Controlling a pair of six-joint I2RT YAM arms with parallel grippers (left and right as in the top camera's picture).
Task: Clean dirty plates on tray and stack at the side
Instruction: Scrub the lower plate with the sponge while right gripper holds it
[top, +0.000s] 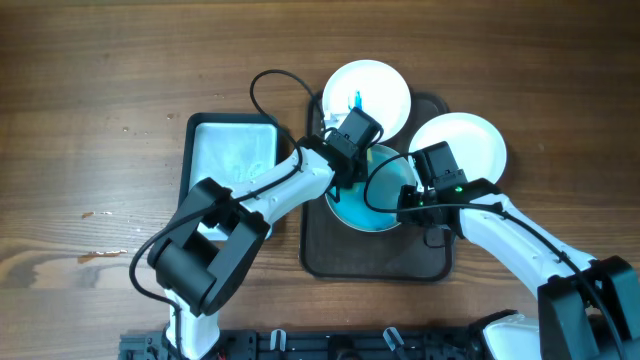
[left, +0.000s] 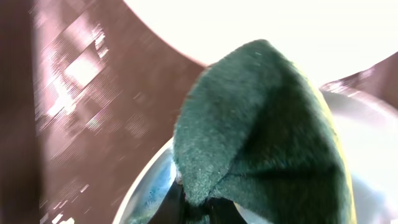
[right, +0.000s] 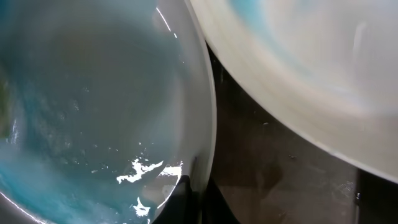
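Note:
The dark brown-grey tray (top: 375, 255) holds a plate smeared blue-green (top: 368, 212) at its middle. My left gripper (top: 347, 175) is shut on a dark green cloth (left: 261, 124) that presses on this plate (left: 146, 190). My right gripper (top: 405, 203) is shut on the plate's right rim (right: 202, 124); its jaws (right: 196, 199) pinch the edge. A second plate (top: 367, 92) with a small blue smear lies at the tray's far edge. A third plate (top: 460, 148), plain white from overhead, lies at the tray's right corner, with a faint blue tint in the right wrist view (right: 298, 74).
A smaller black-rimmed tray with a pale mint-white interior (top: 230, 150) lies left of the big tray, under my left arm. Wooden table (top: 90, 120) lies all around. The near part of the big tray shows bare surface (right: 267, 174).

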